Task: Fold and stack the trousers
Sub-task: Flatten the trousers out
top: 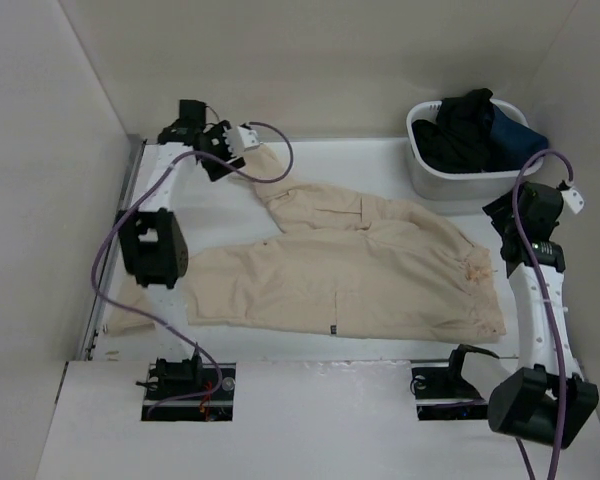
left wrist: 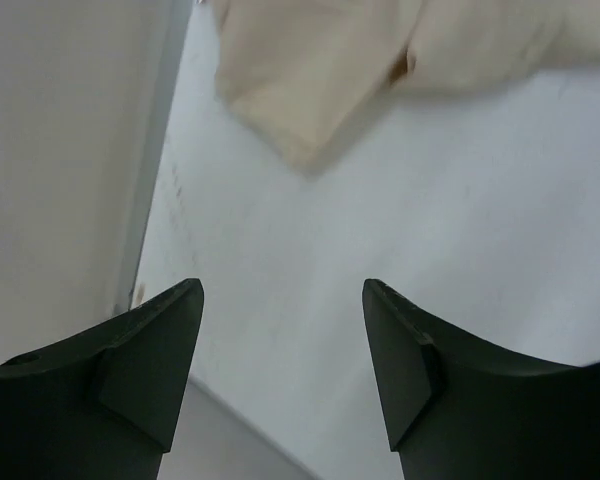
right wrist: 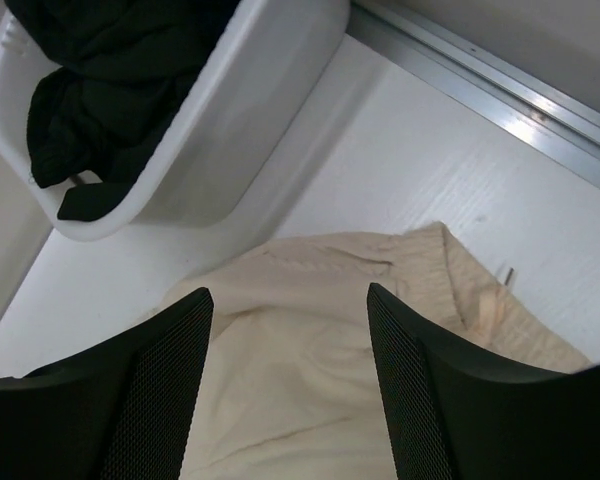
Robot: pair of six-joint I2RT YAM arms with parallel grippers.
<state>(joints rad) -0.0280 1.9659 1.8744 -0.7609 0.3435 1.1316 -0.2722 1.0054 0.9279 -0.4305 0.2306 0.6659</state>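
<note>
The beige cargo trousers lie spread flat across the white table, waist at the right, one leg running to the far left and the other to the near left. A small dark tag sits at their near edge. My left gripper is open and empty above the table at the far left, just beside the far leg's cuff. My right gripper is open and empty, hovering over the waistband at the right.
A white basket with black and dark-blue garments stands at the far right; it also shows in the right wrist view. Walls enclose the table on the left, back and right. A metal rail runs along the table's edge.
</note>
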